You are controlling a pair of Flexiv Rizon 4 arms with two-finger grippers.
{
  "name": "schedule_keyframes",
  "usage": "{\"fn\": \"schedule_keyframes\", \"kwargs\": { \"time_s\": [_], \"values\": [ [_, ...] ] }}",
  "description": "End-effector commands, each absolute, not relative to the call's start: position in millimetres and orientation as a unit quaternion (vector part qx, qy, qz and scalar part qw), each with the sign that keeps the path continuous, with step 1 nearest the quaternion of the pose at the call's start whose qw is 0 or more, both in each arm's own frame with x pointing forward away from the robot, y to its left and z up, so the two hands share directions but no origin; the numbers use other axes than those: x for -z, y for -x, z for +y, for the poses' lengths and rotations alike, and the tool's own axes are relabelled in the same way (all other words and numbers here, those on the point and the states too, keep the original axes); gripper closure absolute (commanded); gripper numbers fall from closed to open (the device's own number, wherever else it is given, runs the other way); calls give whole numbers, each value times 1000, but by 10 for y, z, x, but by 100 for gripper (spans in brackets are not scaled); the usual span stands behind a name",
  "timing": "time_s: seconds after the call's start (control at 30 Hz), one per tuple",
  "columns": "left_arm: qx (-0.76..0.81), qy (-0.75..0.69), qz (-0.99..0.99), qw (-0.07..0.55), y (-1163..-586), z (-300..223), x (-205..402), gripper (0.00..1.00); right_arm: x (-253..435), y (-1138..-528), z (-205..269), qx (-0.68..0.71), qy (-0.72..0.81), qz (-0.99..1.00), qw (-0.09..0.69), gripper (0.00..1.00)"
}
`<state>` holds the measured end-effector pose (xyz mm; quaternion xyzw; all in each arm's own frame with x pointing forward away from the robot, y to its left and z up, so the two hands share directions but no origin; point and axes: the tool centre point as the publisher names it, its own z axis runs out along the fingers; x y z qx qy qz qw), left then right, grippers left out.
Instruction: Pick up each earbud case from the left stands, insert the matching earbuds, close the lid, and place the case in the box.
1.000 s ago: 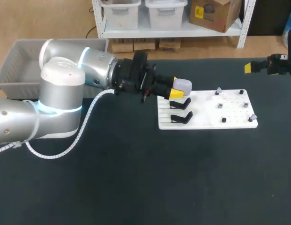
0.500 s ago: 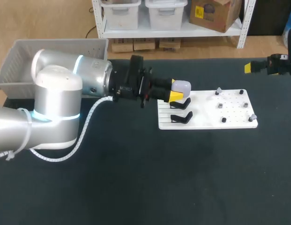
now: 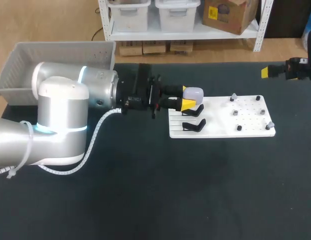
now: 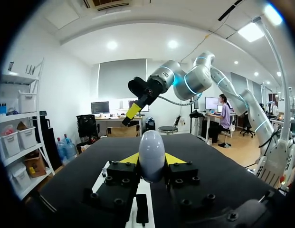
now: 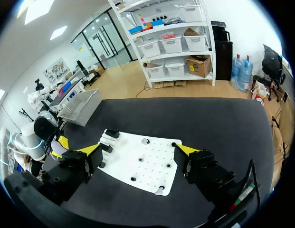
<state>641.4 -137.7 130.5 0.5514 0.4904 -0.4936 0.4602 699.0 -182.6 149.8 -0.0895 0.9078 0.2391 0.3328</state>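
At the far left corner of the surface stands the grey box (image 3: 22, 67), where the finished case must go. The left arm (image 3: 62, 100) comes in from the left edge and reaches past the middle. Its gripper (image 3: 188, 99) is clenched on the pale case (image 3: 194, 92), with one yellow tip pressed on each side; the left wrist view shows this plainly, the case (image 4: 151, 154) standing upright between the tips. The case is over the far left corner of the white board (image 3: 250, 131), at the place of the farthest stand, and I cannot tell if it is already free of that stand. Just nearer on the board are two black stands (image 3: 194, 111), both without a case. To the right, small grey earbuds (image 3: 235, 113) sit on pegs, well apart from each other. Near the far right corner of the surface hangs the right gripper (image 5: 137, 151), its fingers spread wide with nothing between them. I judge the case to be light, hard and smooth, so its rounded shell may slip or turn in the tips. The best hold is on the two broad sides of the lower body, leaving the lid free to open, with firm but not crushing pressure.
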Motion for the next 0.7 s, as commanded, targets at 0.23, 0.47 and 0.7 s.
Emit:
{"fn": "schedule_keyframes", "kwargs": {
  "time_s": [0.23, 0.47, 0.7],
  "values": [
    [491, -549, 492, 463, -6391, -1375, -1306, 100, -1677, -6410, -1372, -246, 158, 896, 333, 0],
    [491, -549, 492, 463, -6391, -1375, -1306, 100, -1715, -6181, -904, -259, 189, 899, 299, 0],
    [491, -549, 492, 463, -6391, -1375, -1306, 100, -1662, -6123, -544, -266, 206, 900, 276, 0]
  ]
}}
